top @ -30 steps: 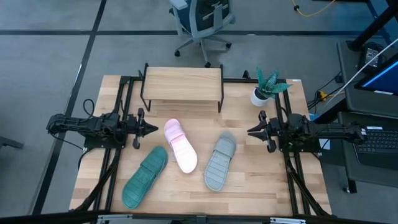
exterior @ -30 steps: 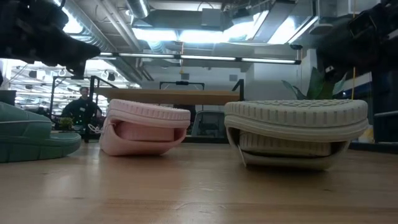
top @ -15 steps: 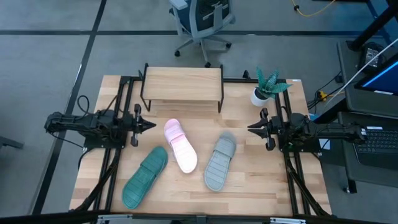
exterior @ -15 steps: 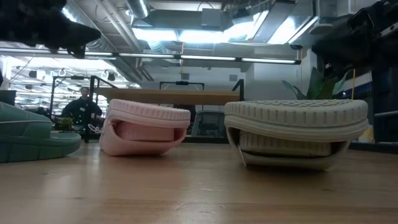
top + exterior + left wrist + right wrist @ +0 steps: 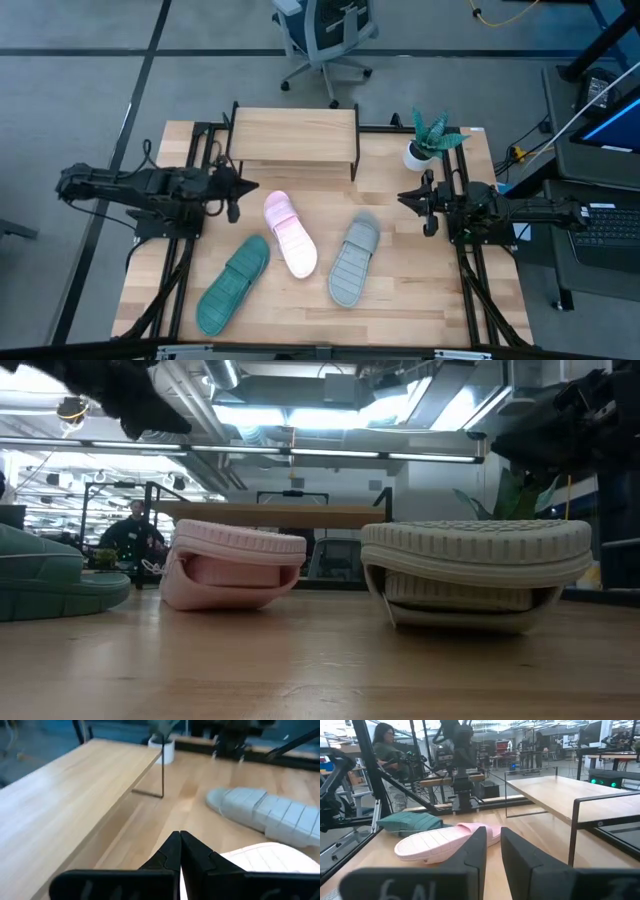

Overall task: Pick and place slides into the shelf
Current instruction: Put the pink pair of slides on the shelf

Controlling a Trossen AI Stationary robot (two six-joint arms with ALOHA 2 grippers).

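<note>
- Nearest the worktop's (image 5: 400,300) front edge lies the teal slide (image 5: 233,283), with the grey slide (image 5: 353,261) to the right of it; the pink slide (image 5: 290,234) lies between them, a little closer to the shelf (image 5: 293,133). All three rest on the worktop, and none is on the shelf yet.
- Our left end effector (image 5: 243,188) has swung over the last second from beside the pink slide toward the shelf's left front leg, and has risen. Its fingers are pressed together and carry nothing.
- We read that as repositioning before a first pick; no slide has shifted, so the task has barely begun.
- Our right end effector (image 5: 405,197) waits to the right of the shelf, beyond the grey slide, its fingers a narrow gap apart around nothing.
- In the low view the shelf shows plainly above and between the pink and grey slides, and the teal slide is cut off at the edge.
- Beside the shelf's right end stands a potted plant (image 5: 429,139).
</note>
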